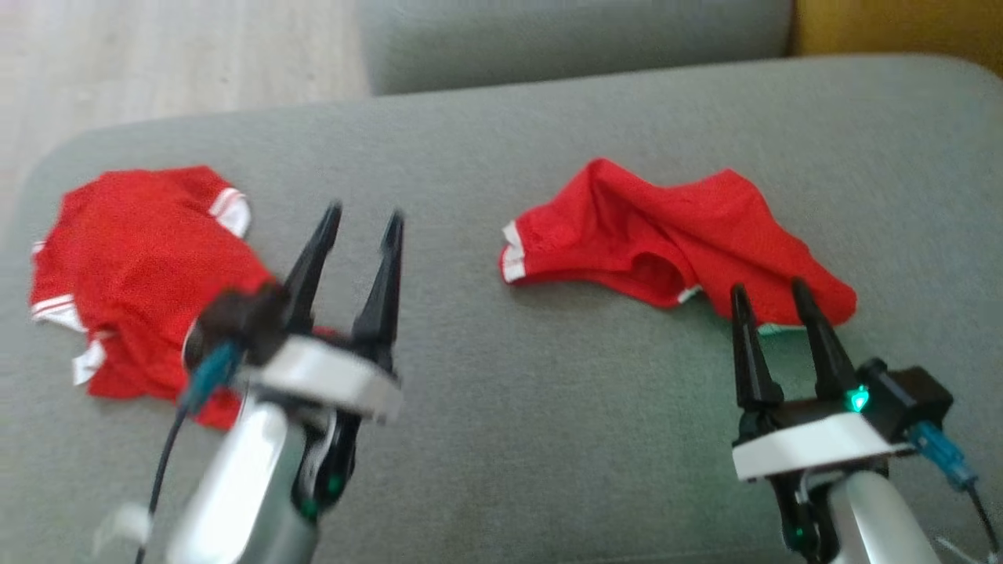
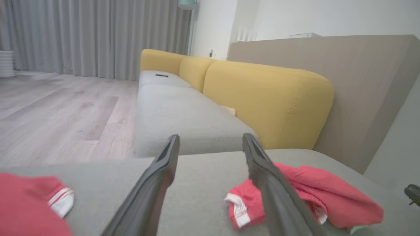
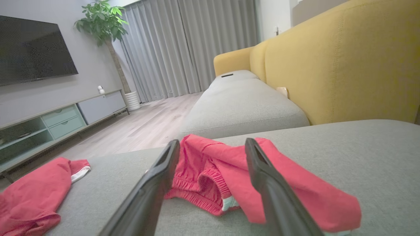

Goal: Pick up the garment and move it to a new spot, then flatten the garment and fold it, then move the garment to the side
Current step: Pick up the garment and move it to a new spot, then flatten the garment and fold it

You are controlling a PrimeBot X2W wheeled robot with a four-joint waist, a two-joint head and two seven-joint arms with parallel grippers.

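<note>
— Hands?
— Left hand (image 1: 365,215) and right hand (image 1: 768,287) both spread, empty, above the sofa seat (image 1: 486,376).
— Garments?
— Red shorts (image 1: 674,227) crumpled on the seat's right side, red shirt (image 1: 141,266) on its left.

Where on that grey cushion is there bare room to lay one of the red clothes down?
The widest bare patch of grey cushion lies between the red jersey and the red shorts, ahead of the left gripper. A bare band runs behind both garments. It is crowded at the jersey's end and where the right gripper hovers by the shorts.
</note>
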